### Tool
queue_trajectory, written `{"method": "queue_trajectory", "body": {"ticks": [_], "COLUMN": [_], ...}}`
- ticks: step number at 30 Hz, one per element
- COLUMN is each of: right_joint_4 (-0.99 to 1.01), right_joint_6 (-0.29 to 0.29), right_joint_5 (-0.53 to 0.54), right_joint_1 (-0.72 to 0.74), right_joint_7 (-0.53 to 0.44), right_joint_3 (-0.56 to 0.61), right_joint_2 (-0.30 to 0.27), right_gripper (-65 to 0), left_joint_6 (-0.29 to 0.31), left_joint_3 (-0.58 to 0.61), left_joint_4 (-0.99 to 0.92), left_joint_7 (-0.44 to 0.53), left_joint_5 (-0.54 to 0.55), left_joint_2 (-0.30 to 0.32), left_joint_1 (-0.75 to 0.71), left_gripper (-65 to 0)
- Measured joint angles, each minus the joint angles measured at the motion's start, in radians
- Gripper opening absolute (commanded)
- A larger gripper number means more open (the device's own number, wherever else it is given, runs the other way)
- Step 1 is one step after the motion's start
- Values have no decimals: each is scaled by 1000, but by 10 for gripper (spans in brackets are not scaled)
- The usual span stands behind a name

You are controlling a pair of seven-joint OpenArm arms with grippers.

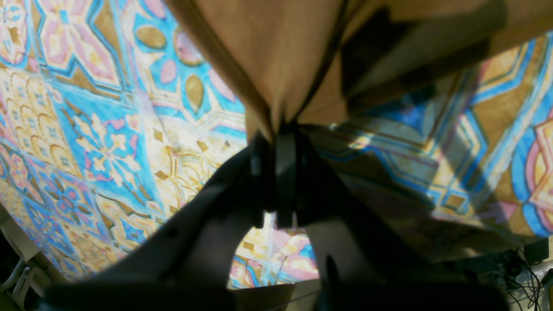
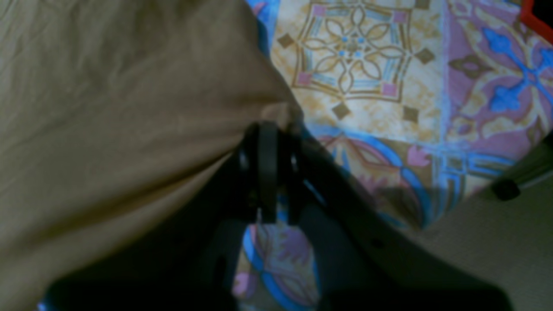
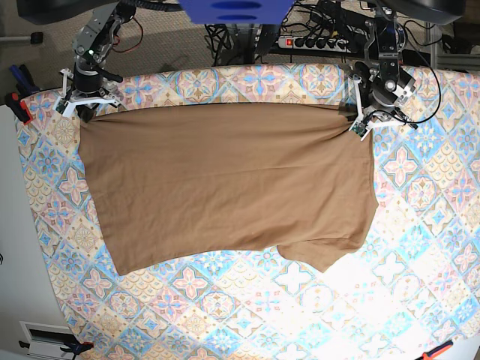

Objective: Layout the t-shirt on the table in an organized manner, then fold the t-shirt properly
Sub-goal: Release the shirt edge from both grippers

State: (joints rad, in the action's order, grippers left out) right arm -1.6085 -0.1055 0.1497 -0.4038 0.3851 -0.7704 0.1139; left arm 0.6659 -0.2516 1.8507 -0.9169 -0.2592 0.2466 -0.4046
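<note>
T-shirt (image 3: 225, 187) of plain tan-brown fabric is lying spread on the pastel tile-patterned bench (image 3: 420, 247). Left hand (image 3: 358, 126) and right hand (image 3: 84, 105) are pinching its far corners; folding is not yet starting.

Item: my left gripper (image 1: 278, 129), dark jaws pressed together on a bunched edge of the t-shirt (image 1: 276, 56). The tan cloth fans upward from the pinch in folds, a darker seam running along one edge, and casts a broad shadow to the right. Item: the bench (image 1: 108, 129) below, its tile-pattern cover of blue, pink and cream. Item: tangled cables (image 1: 525, 276), lower right corner, off the bench edge.
</note>
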Motion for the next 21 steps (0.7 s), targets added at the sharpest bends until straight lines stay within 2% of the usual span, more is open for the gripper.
{"method": "queue_trajectory", "body": {"ticks": [21], "right_joint_4": [0], "right_joint_6": [8], "right_joint_5": [-1], "right_joint_1": [2], "right_joint_7": [2], "right_joint_3": [4], "right_joint_2": [0], "right_gripper": [-650], "left_joint_6": [19], "left_joint_3": [3], "left_joint_4": [35], "left_joint_7": [-44], "left_joint_5": [5], "left_joint_2": [-9], "left_joint_1": [-3], "left_gripper": [-650]}}
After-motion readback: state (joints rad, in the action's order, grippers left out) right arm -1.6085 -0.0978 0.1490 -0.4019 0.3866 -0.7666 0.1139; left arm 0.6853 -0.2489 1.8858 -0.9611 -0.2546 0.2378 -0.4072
